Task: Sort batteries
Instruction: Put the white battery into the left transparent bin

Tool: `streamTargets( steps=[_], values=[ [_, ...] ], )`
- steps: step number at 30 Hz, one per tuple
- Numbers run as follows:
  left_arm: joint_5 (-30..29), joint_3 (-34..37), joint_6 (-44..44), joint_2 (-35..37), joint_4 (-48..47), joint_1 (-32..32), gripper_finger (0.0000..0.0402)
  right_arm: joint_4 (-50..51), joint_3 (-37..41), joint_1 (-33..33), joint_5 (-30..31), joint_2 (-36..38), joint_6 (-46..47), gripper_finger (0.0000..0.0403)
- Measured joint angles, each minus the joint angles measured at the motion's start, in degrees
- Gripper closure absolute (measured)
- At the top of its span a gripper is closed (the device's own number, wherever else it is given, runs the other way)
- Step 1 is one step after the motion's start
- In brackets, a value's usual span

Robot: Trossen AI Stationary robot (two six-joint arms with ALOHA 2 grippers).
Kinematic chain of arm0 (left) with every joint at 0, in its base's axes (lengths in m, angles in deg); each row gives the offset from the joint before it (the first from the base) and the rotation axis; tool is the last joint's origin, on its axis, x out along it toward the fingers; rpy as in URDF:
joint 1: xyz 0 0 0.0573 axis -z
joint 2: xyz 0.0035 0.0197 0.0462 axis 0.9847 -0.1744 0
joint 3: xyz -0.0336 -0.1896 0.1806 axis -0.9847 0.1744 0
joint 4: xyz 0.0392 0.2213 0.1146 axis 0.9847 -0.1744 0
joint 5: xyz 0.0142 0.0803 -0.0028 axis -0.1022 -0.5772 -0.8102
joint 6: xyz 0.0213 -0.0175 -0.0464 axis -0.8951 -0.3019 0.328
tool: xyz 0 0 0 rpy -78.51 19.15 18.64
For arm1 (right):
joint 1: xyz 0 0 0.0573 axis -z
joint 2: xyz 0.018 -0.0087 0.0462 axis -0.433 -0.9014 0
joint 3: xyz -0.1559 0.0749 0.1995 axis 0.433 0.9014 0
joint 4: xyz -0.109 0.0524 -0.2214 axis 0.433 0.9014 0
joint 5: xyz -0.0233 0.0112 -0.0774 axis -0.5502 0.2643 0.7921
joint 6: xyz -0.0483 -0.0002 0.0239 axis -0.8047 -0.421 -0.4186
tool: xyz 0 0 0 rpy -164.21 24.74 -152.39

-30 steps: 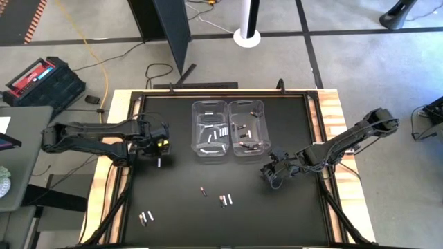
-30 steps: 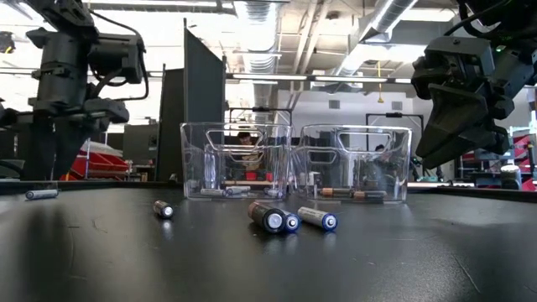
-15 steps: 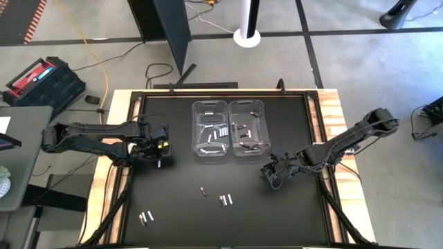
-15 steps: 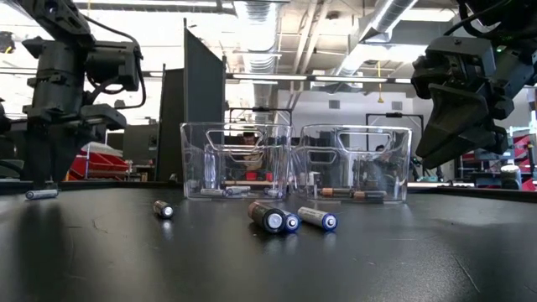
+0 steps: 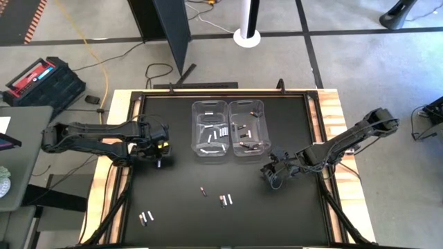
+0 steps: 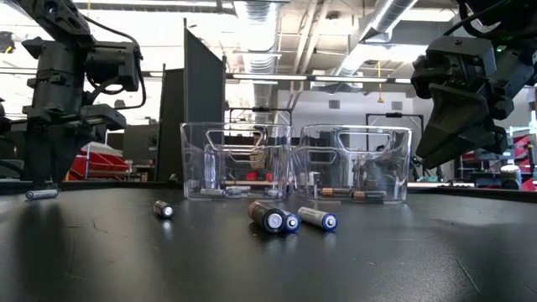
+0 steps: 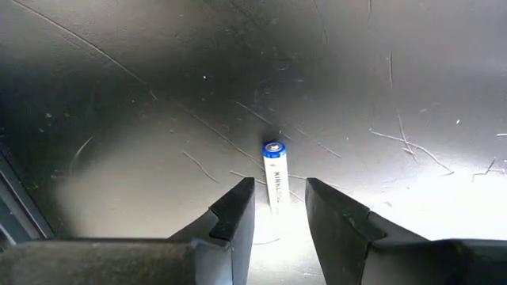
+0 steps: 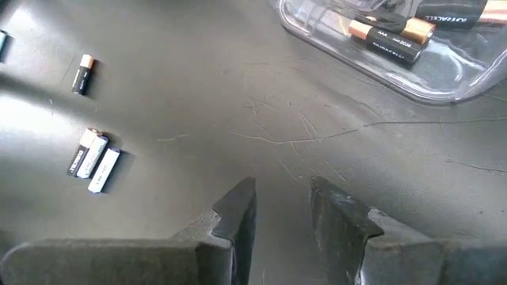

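Left wrist view: your left pincer point(image 7: 277, 207) hangs over a white battery point(image 7: 274, 171) lying on the table point(image 7: 380, 71), fingers apart on either side, lined up to close on it.
Right pincer point(image 8: 281, 207): fingers apart over bare table, holding nothing, near the right bin point(image 5: 248, 128).
Loose batteries point(image 8: 93, 158): mid-table, unsorted.
Bins: silvery cells in the left bin point(image 5: 209, 128), copper-toned ones in the right.
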Motion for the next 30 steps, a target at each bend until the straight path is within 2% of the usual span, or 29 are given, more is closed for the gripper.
streamTargets(
  steps=[15,25,30],
  values=[
    [0.0,-0.3,-3.7,-12.7,4.4,0.7,0.0295,-0.3,0.0,0.0,0.0,0.0,0.0,0.0266],
    [-0.7,-0.2,-4.9,-13.5,4.5,0.7,0.0357,-0.5,0.0,0.0,0.0,0.0,0.0,0.0266],
    [-0.9,-0.2,-6.1,-13.5,4.5,0.7,0.0369,-0.5,0.0,0.0,0.0,0.0,0.0,0.0266]
  ],
)
